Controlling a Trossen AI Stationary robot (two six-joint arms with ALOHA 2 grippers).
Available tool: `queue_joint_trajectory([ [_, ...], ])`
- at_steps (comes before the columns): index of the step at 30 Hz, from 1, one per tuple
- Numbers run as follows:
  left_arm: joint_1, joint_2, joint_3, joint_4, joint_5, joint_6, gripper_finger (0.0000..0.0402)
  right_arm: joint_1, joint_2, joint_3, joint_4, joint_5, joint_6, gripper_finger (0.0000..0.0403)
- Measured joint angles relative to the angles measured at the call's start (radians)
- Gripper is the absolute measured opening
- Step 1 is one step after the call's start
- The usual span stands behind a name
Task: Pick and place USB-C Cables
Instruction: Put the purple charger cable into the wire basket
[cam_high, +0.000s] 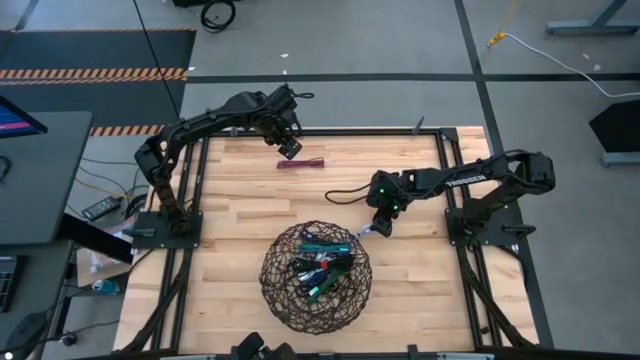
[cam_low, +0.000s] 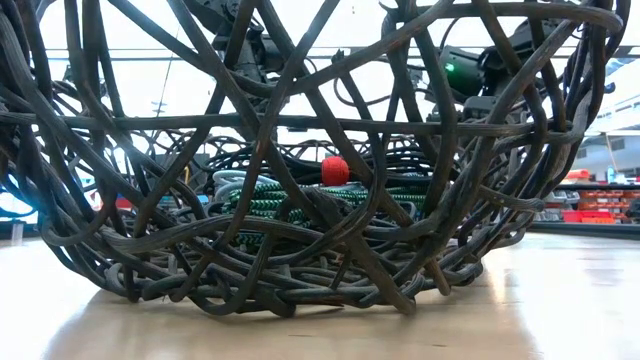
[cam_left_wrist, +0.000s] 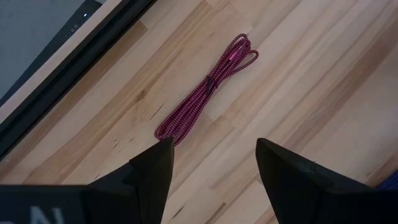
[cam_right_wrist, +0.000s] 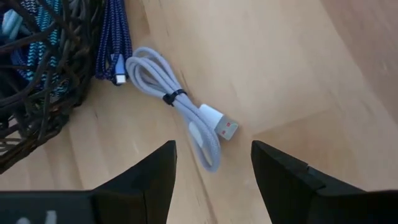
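While the left gripper (cam_high: 291, 149) is hovering released above the maroon cable (cam_high: 301, 163) at twelve o'clock, the right gripper (cam_high: 381, 228) is hanging released over the white cable (cam_right_wrist: 183, 112) beside the wire basket (cam_high: 275, 292).

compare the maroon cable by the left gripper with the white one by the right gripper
The maroon cable is a dark braided bundle lying far from the basket; the white cable is pale and lies beside the basket. The white one shows a plug; the maroon's isn't visible. Both are tied bundles on the table, ungripped.

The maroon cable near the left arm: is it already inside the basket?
No: the maroon cable lies on the bare wood at the table's far edge, well apart from the basket.
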Motion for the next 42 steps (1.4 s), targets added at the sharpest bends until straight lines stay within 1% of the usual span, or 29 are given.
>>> queue_joint_trajectory([
  [6, 0.000, 0.000, 0.000, -0.001, 0.000, 0.000, 0.0233, 0.003, 0.099, 0.001, 0.049, -0.019, 0.000, 0.0214],
  [9, 0.000, 0.000, 0.000, -0.002, 0.000, -0.003, 0.0233, 0.003, 0.138, 0.004, 0.089, -0.052, 0.003, 0.0214],
  [13, 0.000, 0.000, 0.000, -0.003, 0.000, -0.005, 0.0233, 0.005, 0.138, 0.004, 0.115, -0.050, -0.018, 0.0213],
  [16, 0.000, 0.000, 0.000, -0.002, 0.000, -0.005, 0.0233, 0.000, 0.136, 0.003, 0.115, -0.043, -0.022, 0.0199],
  [19, 0.000, 0.000, 0.000, -0.002, 0.000, -0.006, 0.0233, 0.000, 0.137, 0.002, 0.114, -0.035, -0.020, 0.0161],
  [21, 0.000, 0.000, 0.000, -0.002, 0.000, -0.006, 0.0233, 0.004, 0.137, 0.002, 0.113, -0.034, -0.018, 0.0118],
  [24, 0.000, 0.000, 0.000, -0.001, 0.000, -0.006, 0.0233, 0.008, 0.137, 0.002, 0.121, -0.055, -0.016, 0.0037],
  [25, 0.000, 0.000, 0.000, -0.001, 0.000, -0.006, 0.0233, 0.008, 0.136, 0.002, 0.123, -0.058, -0.018, 0.0021],
  [26, 0.000, 0.000, 0.000, -0.001, 0.000, -0.006, 0.0233, 0.008, 0.137, 0.002, 0.127, -0.058, -0.017, 0.0016],
  [30, 0.000, 0.000, 0.000, -0.001, 0.000, -0.006, 0.0233, 0.006, 0.126, 0.010, 0.111, -0.025, 0.000, 0.0010],
  [34, 0.000, 0.000, 0.000, -0.001, 0.000, -0.006, 0.0233, -0.029, 0.076, 0.010, 0.082, 0.065, 0.000, 0.0008],
  [37, 0.000, 0.000, 0.000, -0.001, 0.000, -0.006, 0.0233, -0.064, 0.011, 0.010, 0.043, 0.101, 0.007, 0.0008],
  [42, 0.000, 0.000, 0.000, -0.001, 0.000, -0.006, 0.0233, -0.115, -0.135, 0.010, 0.011, 0.156, 0.026, 0.0008],
])
